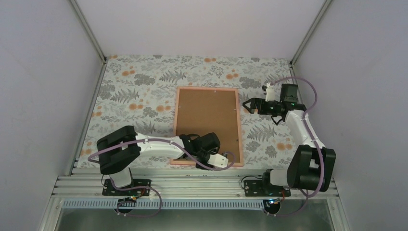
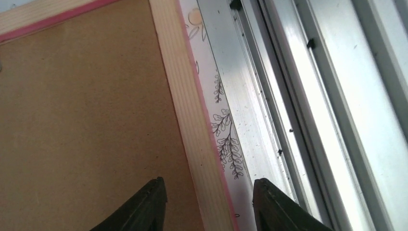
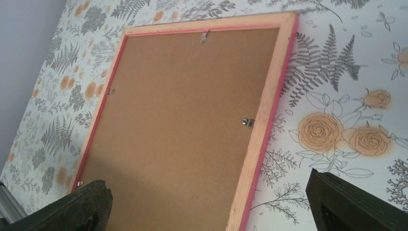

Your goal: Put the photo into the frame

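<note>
Currently I have one frame [image 1: 207,88] on the flowered table cover [image 1: 144,82], lying flat and face down at the middle of the table, with its long sides running away from my bases. One brown backing board [image 1: 207,113] fills its opening. In the right wrist view I count four small metal clips [image 3: 248,122] along the inner edge of the frame: one on the far short side, one on the right long side and two on the left long side. My left gripper [image 2: 209,202] is at the near short side of the frame. Its two fingers [image 2: 144,207] are partly spread and pinch nothing: one is above the backing board, the other above the table cover beside the aluminium rail [image 2: 337,96], and the wooden side of the frame passes between them. My right gripper [image 1: 251,107] is just beside the far right part of the frame, above the table cover, with both fingers spread wide and nothing between them.
</note>
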